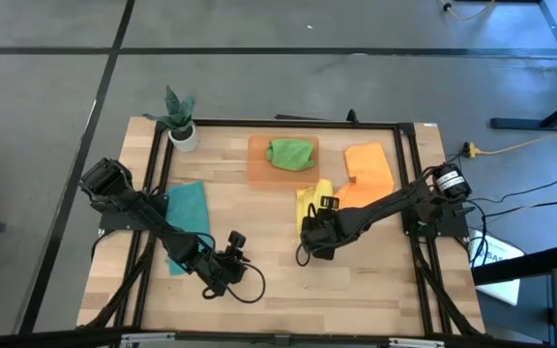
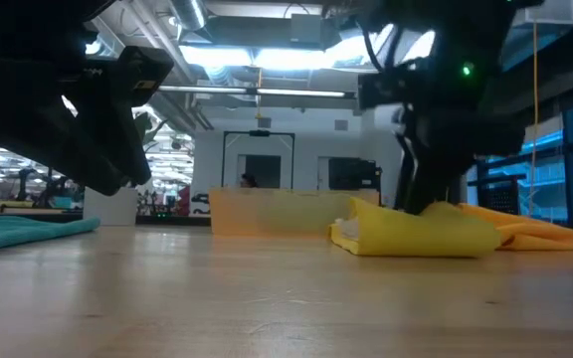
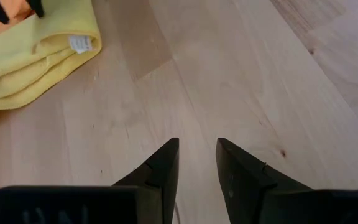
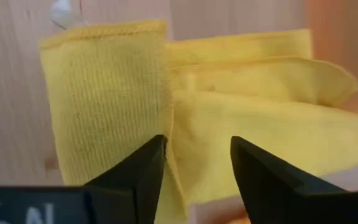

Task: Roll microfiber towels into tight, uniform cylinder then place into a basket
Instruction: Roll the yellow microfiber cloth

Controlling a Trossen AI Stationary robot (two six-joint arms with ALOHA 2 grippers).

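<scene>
Overhead first: basket (image 1: 280, 162) at the table's (image 1: 278, 280) far edge holds a green towel (image 1: 291, 153). Beside the basket, toward my right arm, lies an orange towel (image 1: 368, 169); the yellow towel (image 1: 312, 201) sits just in front of the basket's near corner. My right gripper (image 1: 315, 232) is at the yellow towel's near end. A teal towel (image 1: 188, 215) lies well off on the basket's other side, with a plant pot (image 1: 183, 132) by the far corner there. My left gripper (image 1: 230, 261) waits over bare wood, nearer than the basket.

Low view: the yellow towel (image 2: 421, 229) is a loose fold in front of the basket (image 2: 272, 212), my right arm coming down on it.

Left wrist: my fingers (image 3: 163, 171) stand a little apart, holding nothing, the yellow towel (image 3: 33, 53) ahead.

Right wrist: my fingers (image 4: 145, 171) are parted, gripping nothing, just over the folded yellow towel (image 4: 185, 112).
</scene>
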